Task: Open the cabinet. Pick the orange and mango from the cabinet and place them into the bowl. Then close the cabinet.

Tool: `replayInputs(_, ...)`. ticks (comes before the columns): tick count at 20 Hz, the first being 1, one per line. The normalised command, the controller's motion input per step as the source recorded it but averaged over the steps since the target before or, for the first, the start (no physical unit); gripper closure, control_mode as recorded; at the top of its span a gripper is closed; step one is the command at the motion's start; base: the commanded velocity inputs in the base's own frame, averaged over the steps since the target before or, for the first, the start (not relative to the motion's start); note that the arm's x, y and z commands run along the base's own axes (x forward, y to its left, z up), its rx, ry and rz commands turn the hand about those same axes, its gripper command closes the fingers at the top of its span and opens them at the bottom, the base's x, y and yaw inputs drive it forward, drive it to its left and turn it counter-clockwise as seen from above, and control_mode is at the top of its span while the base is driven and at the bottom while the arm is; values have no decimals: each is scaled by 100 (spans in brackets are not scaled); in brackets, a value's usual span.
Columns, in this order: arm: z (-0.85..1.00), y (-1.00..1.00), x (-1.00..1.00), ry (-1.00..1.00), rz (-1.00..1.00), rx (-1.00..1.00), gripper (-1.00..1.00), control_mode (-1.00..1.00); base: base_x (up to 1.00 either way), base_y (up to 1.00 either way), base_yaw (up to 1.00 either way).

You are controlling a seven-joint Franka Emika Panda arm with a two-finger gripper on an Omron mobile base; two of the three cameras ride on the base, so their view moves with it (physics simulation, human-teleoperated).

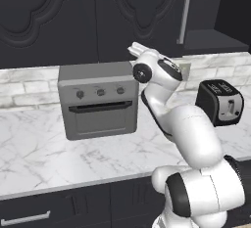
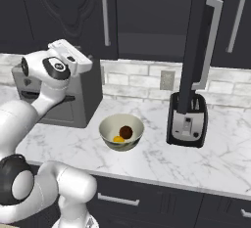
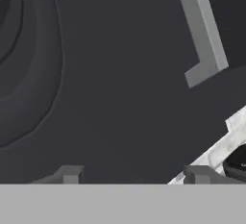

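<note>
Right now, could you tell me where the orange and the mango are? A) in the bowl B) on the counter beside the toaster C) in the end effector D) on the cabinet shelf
A: the right base view shows the dark orange and the yellow mango lying together inside the bowl on the counter, while the cabinet has one door standing open.

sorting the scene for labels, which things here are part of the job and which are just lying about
Part of the job:
- cabinet, right door swung open
- bowl on the counter
- orange, in the bowl
- mango, in the bowl
- gripper, fingers apart, facing the closed left door

Just lying about:
- toaster oven
- black toaster
- wall outlet
</note>
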Motion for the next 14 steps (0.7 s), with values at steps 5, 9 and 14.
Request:
replayInputs(5, 3, -20, 5, 0, 2, 7, -100, -100, 0, 0, 0)
replayInputs(9, 60, -10, -100, 0, -3, 16, -100, -100, 0, 0, 0)
replayInputs(14, 80, -33, -100, 16, -4, 19, -100, -100, 0, 0, 0)
